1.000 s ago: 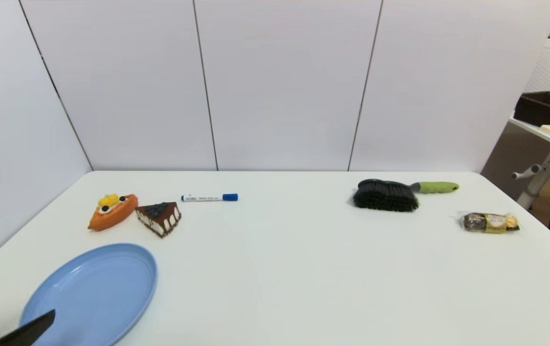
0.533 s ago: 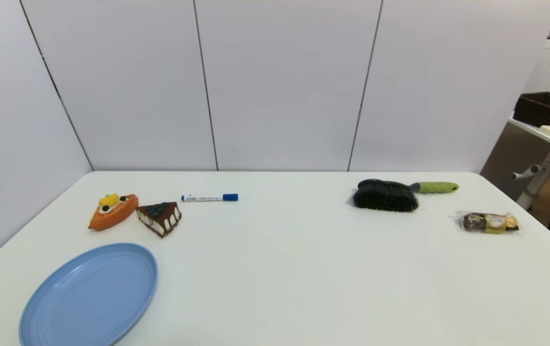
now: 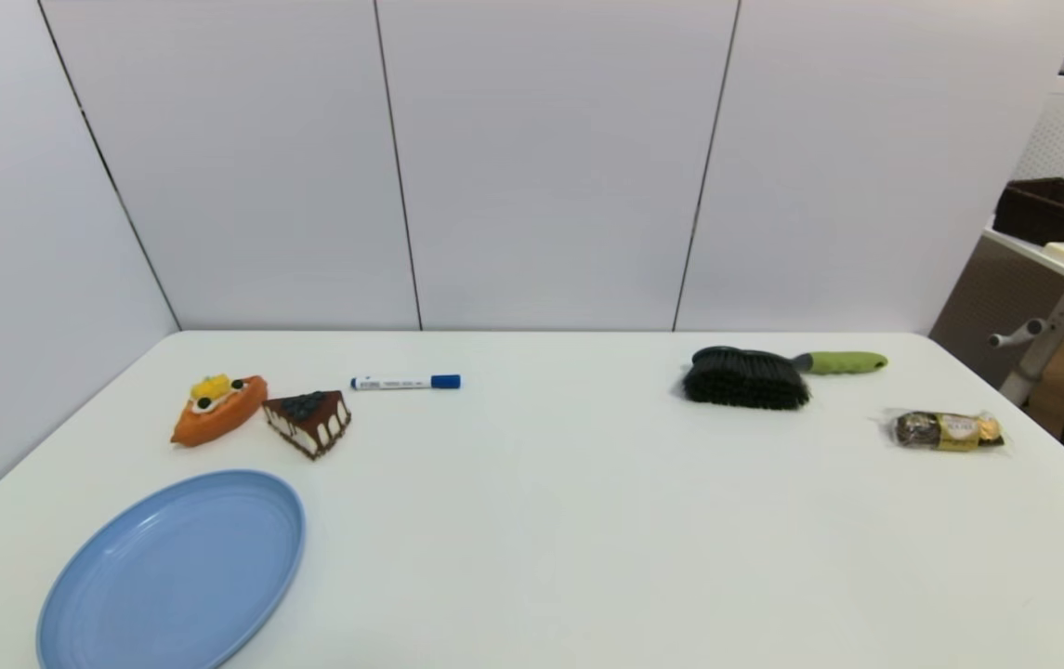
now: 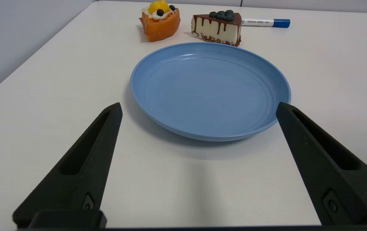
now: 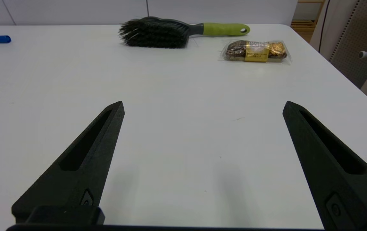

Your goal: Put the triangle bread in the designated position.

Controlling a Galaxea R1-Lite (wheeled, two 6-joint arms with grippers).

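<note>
My left end effector (image 4: 199,107) hangs spread before the blue plate (image 4: 210,91); the triangle bread (image 4: 160,21) sits beyond, toward the tabletop's (image 4: 42,96) far-left corner.

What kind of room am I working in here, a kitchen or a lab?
Likely a lab test cell, not a kitchen: plain white wall panels fence a white table that holds unrelated props, such as toy triangle bread, a marker and a brush.

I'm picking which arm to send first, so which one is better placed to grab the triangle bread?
Left. The left gripper is open, facing the blue plate, with the triangle bread just beyond. The right gripper, also open, faces the brush.
</note>
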